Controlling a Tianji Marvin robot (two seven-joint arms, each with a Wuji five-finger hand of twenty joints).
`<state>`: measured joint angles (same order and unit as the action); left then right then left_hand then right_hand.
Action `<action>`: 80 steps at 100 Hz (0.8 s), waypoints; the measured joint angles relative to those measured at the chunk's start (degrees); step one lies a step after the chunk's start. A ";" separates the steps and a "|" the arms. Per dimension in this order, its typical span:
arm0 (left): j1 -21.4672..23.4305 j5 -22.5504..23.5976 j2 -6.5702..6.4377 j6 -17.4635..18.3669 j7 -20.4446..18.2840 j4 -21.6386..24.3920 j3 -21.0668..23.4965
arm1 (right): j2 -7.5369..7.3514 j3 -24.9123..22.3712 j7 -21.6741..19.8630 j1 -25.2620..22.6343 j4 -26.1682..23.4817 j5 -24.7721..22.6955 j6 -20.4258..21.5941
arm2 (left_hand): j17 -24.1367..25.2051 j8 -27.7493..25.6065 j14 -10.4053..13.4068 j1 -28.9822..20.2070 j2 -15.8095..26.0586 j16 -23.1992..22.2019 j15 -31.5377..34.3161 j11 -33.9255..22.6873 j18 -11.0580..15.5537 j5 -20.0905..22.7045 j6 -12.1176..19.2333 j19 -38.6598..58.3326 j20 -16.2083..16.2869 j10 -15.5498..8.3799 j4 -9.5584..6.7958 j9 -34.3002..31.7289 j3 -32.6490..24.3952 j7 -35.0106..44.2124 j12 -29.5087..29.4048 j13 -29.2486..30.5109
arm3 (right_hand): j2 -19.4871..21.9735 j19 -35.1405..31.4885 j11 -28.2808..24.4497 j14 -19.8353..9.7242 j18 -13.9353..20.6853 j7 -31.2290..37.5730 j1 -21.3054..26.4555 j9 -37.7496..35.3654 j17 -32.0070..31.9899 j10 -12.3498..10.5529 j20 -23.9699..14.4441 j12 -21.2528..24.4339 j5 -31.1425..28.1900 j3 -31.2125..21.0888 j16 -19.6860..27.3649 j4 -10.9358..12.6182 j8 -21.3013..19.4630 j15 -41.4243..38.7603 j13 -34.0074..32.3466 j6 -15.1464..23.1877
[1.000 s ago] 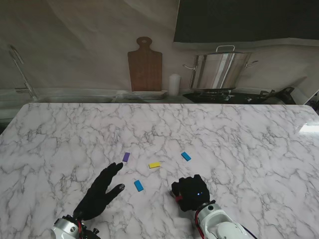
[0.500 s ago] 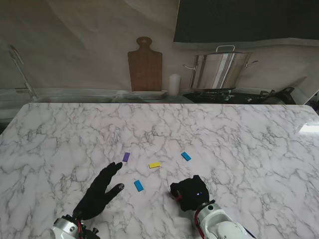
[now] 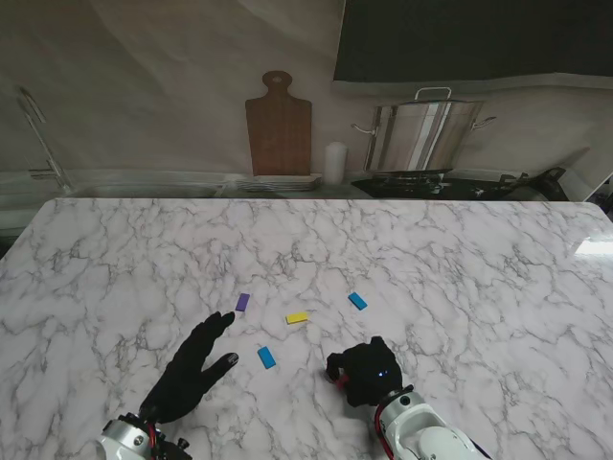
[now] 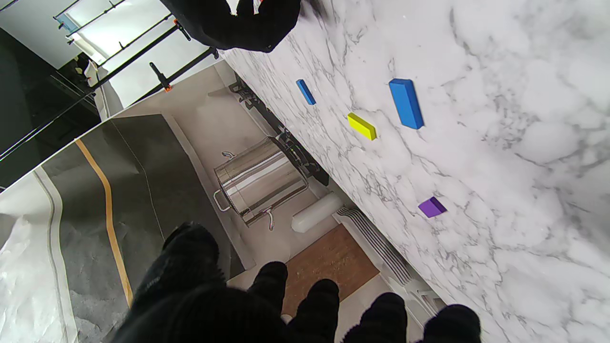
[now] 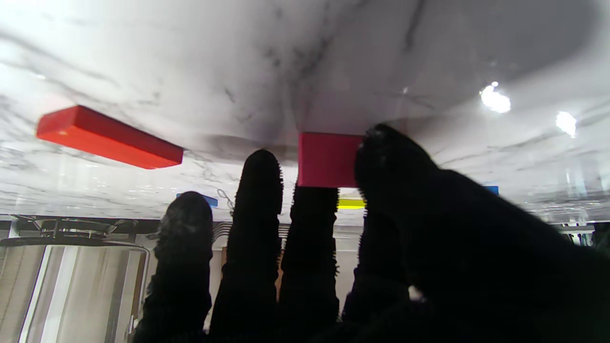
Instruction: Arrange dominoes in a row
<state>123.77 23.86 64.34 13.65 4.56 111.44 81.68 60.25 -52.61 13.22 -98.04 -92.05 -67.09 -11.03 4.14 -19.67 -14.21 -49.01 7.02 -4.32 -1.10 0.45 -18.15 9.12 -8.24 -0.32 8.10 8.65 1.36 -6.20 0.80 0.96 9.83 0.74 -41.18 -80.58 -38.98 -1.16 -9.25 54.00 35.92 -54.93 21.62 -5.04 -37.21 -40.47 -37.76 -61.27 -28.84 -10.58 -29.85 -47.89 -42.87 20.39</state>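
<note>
My right hand hovers low over the near table, its thumb and fingers pinched on a pink domino whose end meets the marble. A red domino lies flat beside it; in the stand view the hand hides all but a red sliver. My left hand is open, its fingers spread and pointing at a purple domino. A yellow domino, a near blue domino and a far blue domino lie flat between the hands.
A wooden cutting board, a white cylinder and a steel pot stand behind the table's far edge. The marble table stretches wide to my right and far side.
My right hand has crept slightly to the left with the pink domino. The left hand and the loose dominoes have not moved.
</note>
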 measured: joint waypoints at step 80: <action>0.02 0.03 0.00 0.02 0.00 0.00 0.05 | -0.06 0.11 -0.46 0.22 0.02 -0.61 -0.74 | 0.00 0.00 0.00 0.00 0.00 0.00 0.00 0.00 0.00 0.00 0.00 0.00 0.04 0.00 0.00 0.00 0.00 0.00 -0.01 0.00 | 2.89 0.00 -5.32 -0.09 0.00 1.31 -2.52 3.71 -1.37 0.03 -0.81 -1.73 -2.43 3.31 -0.60 0.19 0.78 -0.57 2.39 -1.50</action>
<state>123.79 23.89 64.34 13.68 4.56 111.44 81.73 60.19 -52.50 12.77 -97.83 -92.04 -67.70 -11.77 4.14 -19.67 -14.21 -49.01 7.02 -4.32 -1.10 0.45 -18.15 9.12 -8.24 -0.32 8.14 8.65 1.36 -6.20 0.80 0.96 9.82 0.74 -38.29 -80.58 -44.30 -1.24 -9.26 55.31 33.40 -51.22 20.25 -5.01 -38.01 -42.20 -40.19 -57.96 -29.44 -10.39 -29.07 -48.46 -40.48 18.89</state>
